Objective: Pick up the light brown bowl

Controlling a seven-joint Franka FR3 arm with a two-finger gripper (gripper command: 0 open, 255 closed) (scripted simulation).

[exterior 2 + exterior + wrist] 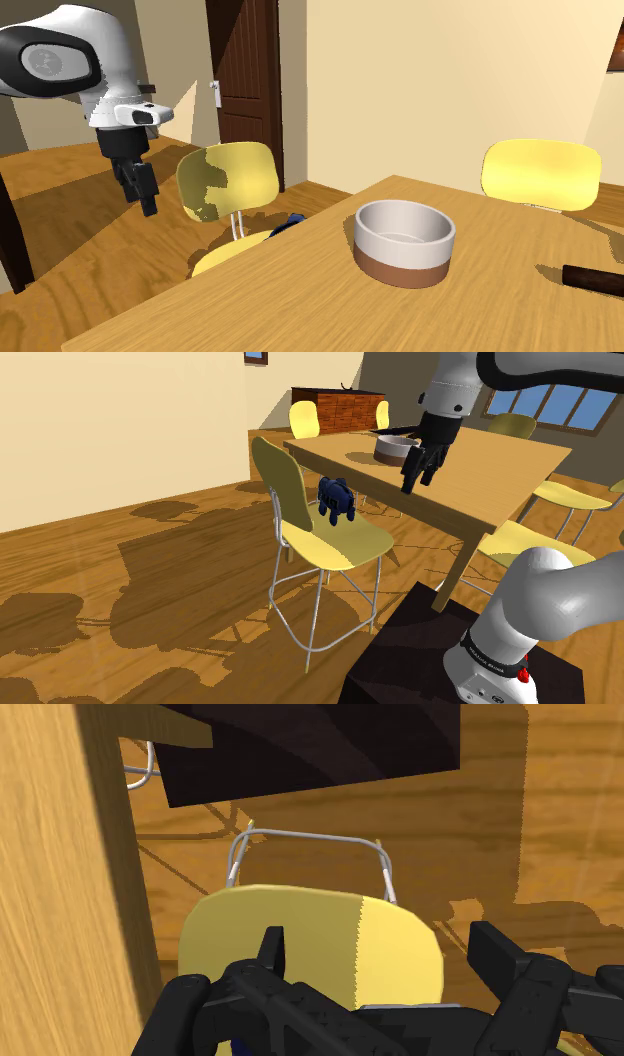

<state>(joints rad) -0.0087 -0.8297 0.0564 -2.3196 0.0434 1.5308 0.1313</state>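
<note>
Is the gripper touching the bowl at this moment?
Apart. In the second exterior view the gripper hangs beyond the edge of the table, well clear of the bowl.

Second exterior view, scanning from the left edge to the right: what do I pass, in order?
gripper → shadow-dappled yellow chair back → white-and-brown bowl → bright yellow chair back → dark rod-shaped object

A bowl (404, 243) sits on a table (250, 320). A chair (228, 180) stands just beside the table's edge, with the gripper (148, 203) above the chair, apart from the bowl.
</note>
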